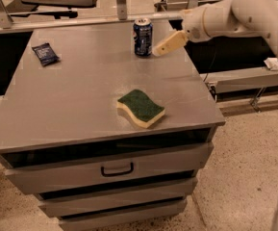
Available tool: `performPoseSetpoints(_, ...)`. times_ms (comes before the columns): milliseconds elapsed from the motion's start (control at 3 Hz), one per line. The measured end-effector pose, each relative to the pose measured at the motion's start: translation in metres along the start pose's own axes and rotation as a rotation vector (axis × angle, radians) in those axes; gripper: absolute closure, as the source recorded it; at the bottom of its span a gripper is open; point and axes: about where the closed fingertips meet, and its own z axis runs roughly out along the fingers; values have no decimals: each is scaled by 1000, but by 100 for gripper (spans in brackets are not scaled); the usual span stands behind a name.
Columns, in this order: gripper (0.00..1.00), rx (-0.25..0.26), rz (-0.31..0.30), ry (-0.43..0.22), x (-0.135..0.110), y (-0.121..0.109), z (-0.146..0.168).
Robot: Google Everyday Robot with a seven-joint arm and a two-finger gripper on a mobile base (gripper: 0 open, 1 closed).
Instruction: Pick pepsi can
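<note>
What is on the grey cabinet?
A dark blue pepsi can, a green sponge and a flat dark blue packet. The cream pincer is beside the can. Underneath them is hidden.

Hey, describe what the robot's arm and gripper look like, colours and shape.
The arm is cream-white, with smooth, thick, rounded shells and a bulging joint near the wrist. The gripper, just beside the pepsi can near the far edge of the table, is a narrower, tan, tapering piece. No cables or markings show on either.
</note>
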Motion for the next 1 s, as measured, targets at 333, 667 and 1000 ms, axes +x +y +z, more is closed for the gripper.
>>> performPoseSetpoints(333,0,-37,43,-86,-13,-5,45)
performPoseSetpoints(667,0,-99,70,-145,-23,4,75)
performPoseSetpoints(1000,17,-163,95,-183,-28,16,98)
